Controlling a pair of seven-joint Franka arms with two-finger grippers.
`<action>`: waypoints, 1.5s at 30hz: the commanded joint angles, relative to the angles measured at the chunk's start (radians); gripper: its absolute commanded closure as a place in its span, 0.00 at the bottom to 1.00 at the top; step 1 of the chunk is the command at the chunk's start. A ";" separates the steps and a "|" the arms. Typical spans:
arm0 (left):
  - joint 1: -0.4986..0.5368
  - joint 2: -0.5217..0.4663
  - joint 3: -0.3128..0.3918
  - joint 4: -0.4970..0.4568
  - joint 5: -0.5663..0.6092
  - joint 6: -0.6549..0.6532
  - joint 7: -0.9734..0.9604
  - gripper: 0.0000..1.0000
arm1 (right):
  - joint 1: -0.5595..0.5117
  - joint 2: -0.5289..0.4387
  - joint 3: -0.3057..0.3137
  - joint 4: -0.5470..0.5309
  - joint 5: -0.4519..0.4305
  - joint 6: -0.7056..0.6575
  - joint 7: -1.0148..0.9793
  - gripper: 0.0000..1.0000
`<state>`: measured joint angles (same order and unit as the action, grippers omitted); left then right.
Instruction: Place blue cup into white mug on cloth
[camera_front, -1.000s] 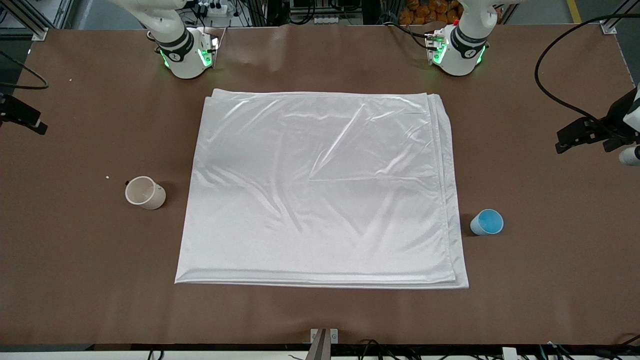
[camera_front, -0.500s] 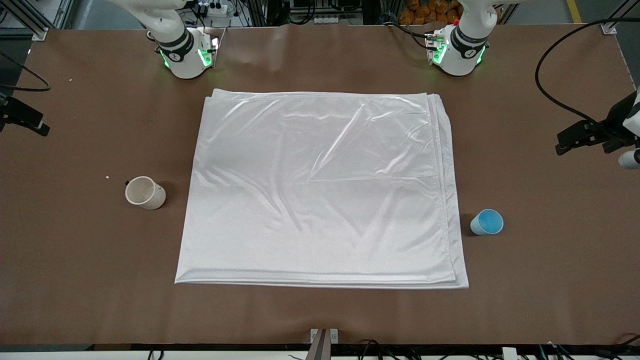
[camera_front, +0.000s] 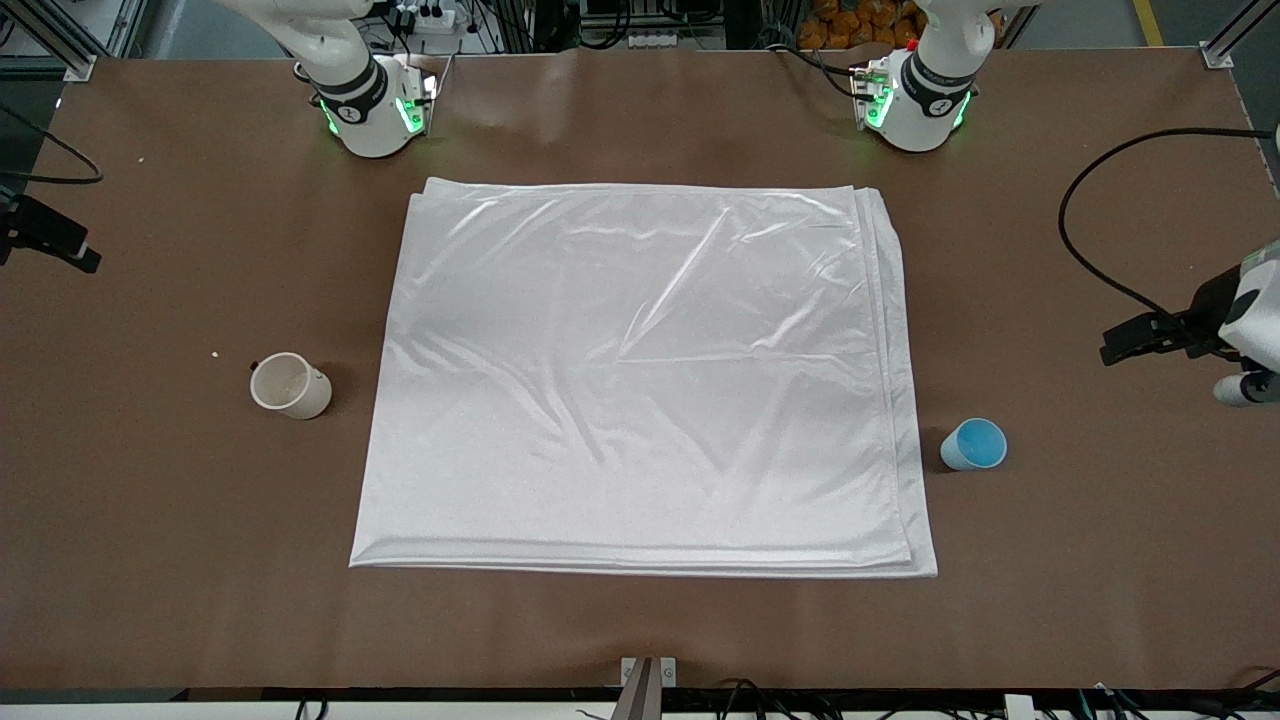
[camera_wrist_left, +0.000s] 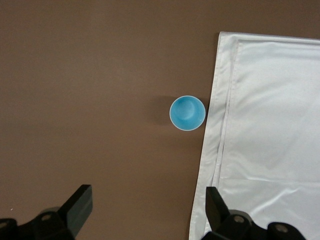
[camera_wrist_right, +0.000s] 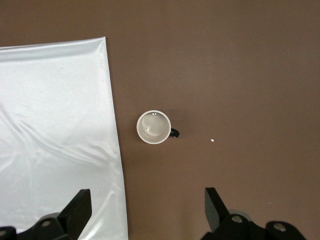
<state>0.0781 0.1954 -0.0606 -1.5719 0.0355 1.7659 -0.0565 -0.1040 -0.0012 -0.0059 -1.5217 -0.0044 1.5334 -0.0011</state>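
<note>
The blue cup (camera_front: 974, 444) stands upright on the brown surface (camera_front: 640, 630), just beside the cloth's (camera_front: 640, 380) edge toward the left arm's end, not touching it as far as the left wrist view shows. Its bright blue inside faces up and holds nothing. The cloth lies flat in the middle of the surface, folded in layers and creased with shiny wrinkles.

The white mug (camera_front: 289, 385) stands upright near the cloth's other edge, toward the right arm's end, a little apart from the fabric; its small dark handle points away from the cloth. A tiny pale speck (camera_front: 215, 354) lies on the surface near the mug.

The left tool (camera_wrist_left: 145, 210) hangs in the air over the bare surface near the blue cup, fingers spread wide and holding nothing. The right tool (camera_wrist_right: 145, 210) hangs over the surface near the white mug, likewise released and empty.
</note>
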 joint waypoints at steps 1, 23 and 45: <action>0.003 -0.024 -0.004 -0.120 -0.017 0.122 0.004 0.00 | 0.007 0.007 -0.006 0.014 0.003 -0.006 0.006 0.00; -0.001 0.148 -0.005 -0.367 -0.016 0.622 -0.009 0.00 | 0.004 0.012 -0.006 -0.023 0.012 0.001 0.000 0.00; -0.011 0.260 -0.008 -0.324 -0.016 0.665 -0.016 0.00 | -0.057 -0.008 -0.011 -0.252 0.012 0.154 -0.424 0.00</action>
<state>0.0685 0.4270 -0.0696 -1.9312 0.0347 2.4270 -0.0610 -0.1400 0.0119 -0.0216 -1.7209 -0.0044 1.6631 -0.3082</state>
